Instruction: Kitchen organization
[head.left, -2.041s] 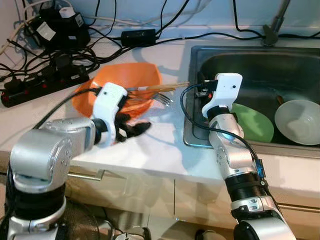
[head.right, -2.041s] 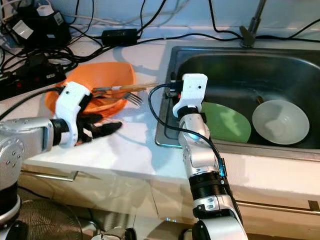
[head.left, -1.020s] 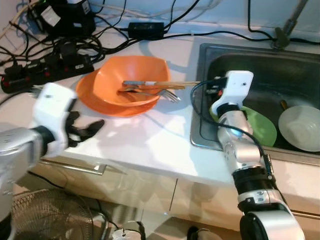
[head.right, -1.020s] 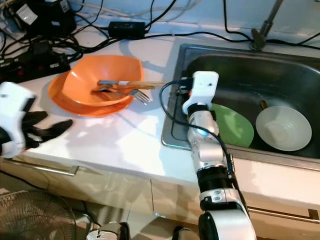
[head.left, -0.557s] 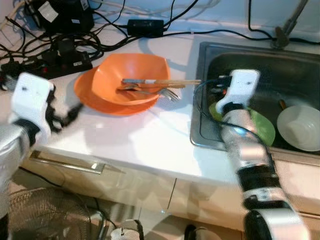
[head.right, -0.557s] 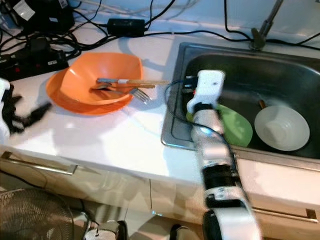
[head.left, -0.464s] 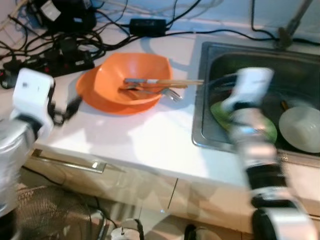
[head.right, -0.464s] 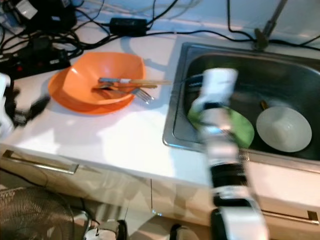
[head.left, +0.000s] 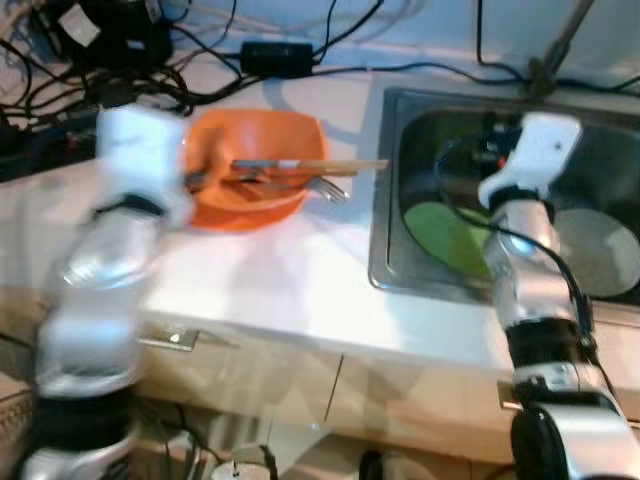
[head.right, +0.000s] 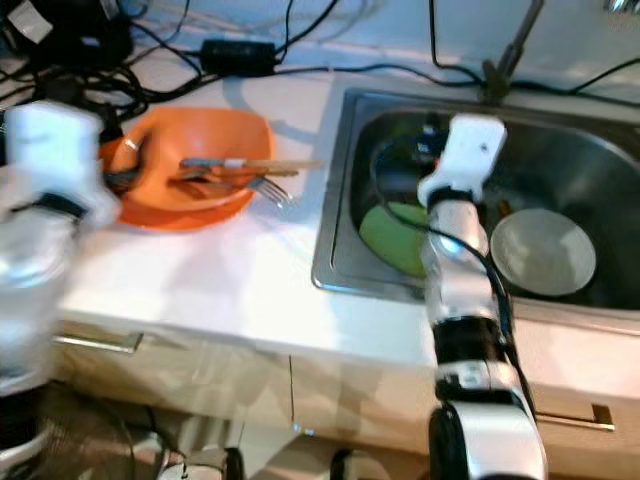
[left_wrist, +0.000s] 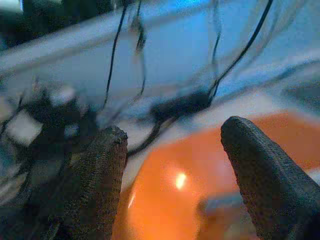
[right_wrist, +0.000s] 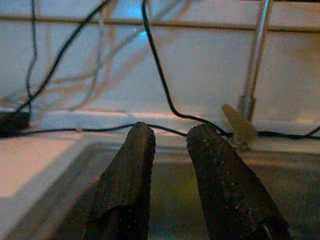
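Observation:
An orange bowl (head.left: 255, 160) sits on an orange plate on the white counter (head.left: 270, 275). Wood-handled utensils (head.left: 320, 167) and a fork (head.left: 327, 189) lie across the bowl. My left arm, blurred, reaches in from the bowl's left side. My left gripper (left_wrist: 172, 132) is open, with the orange bowl (left_wrist: 200, 175) just ahead and nothing between the fingers. My right arm's white wrist (head.left: 540, 150) hovers over the steel sink (head.left: 385, 200). My right gripper (right_wrist: 172, 131) is shut and empty, pointing at the faucet (right_wrist: 255, 60). A green plate (head.left: 440, 225) and a white bowl (head.right: 545, 250) lie in the sink.
Black cables, a power strip and adapters (head.left: 275, 55) crowd the counter's back left, behind the orange bowl. The faucet (head.left: 555, 50) rises behind the sink. Below the counter edge are cabinet fronts with a metal handle (head.left: 175, 338).
My left arm has swung up from the counter's front left to the orange bowl's left side. My right wrist has moved further over the sink. The camera has shifted a little.

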